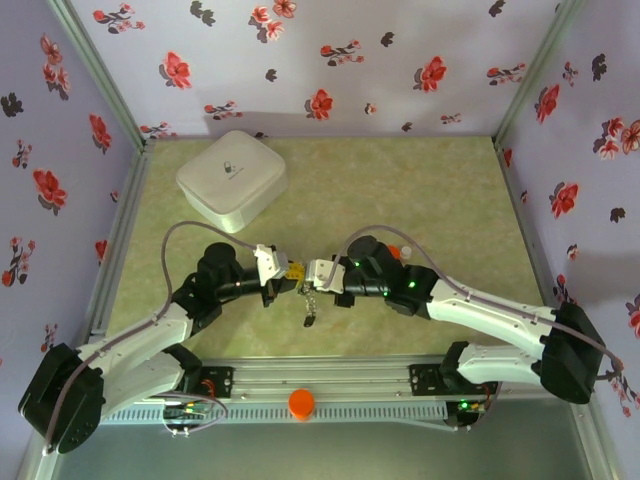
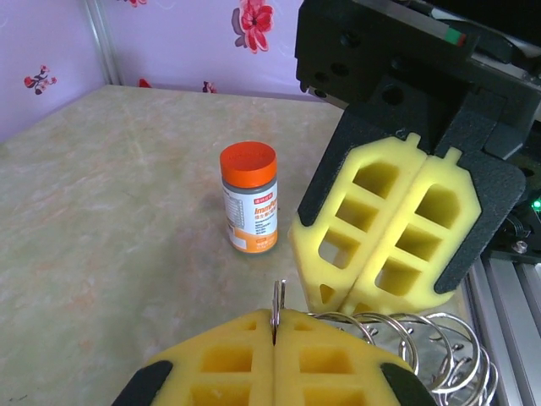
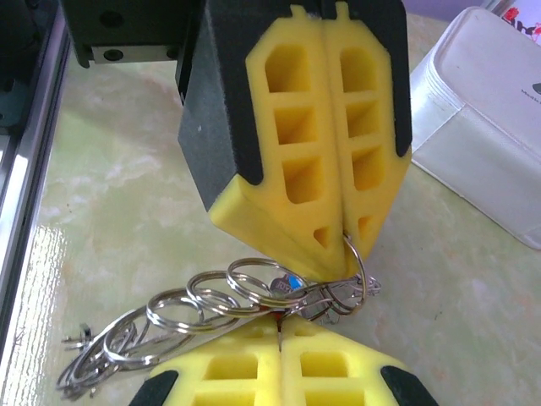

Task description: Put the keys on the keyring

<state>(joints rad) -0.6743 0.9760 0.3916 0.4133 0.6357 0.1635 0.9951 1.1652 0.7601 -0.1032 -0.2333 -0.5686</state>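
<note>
The keyring (image 3: 358,254) sits between my two hands over the near middle of the bench (image 1: 420,200). It is a thin wire loop nipped in the tip of my left hand (image 3: 342,241), whose pads are pressed together on it. A bunch of small split rings (image 3: 211,296) trails from it, with the keys (image 3: 287,286) among them, one blue tag showing. My right hand (image 3: 279,334) is pressed together too, with a dark red sliver at its seam. I take that for a key tag but cannot be sure. I judge I am mid-threading. Next I should steady the loop and work the key's ring along the wire by opening my right hand while the left keeps its pinch.
</note>
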